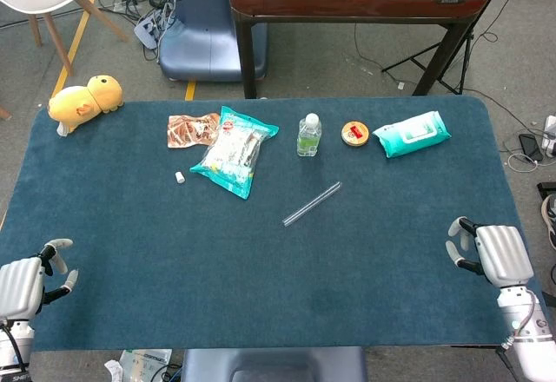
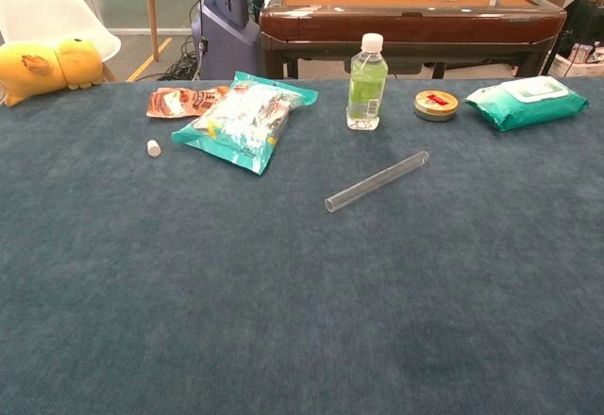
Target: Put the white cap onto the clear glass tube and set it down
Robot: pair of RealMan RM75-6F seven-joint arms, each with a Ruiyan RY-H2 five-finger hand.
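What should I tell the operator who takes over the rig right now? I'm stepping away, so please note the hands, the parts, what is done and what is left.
Left hand: holds nothing, fingers apart, at the near left table edge.
Right hand: holds nothing, at the near right edge.
Clear glass tube: lies flat and diagonal mid-table, in front of the small water bottle, untouched.
White cap: sits alone on the mat, just left of the teal snack bag, well apart from the tube.
Done: nothing yet.
Left: pick up cap and tube, fit the cap on, set the tube down.
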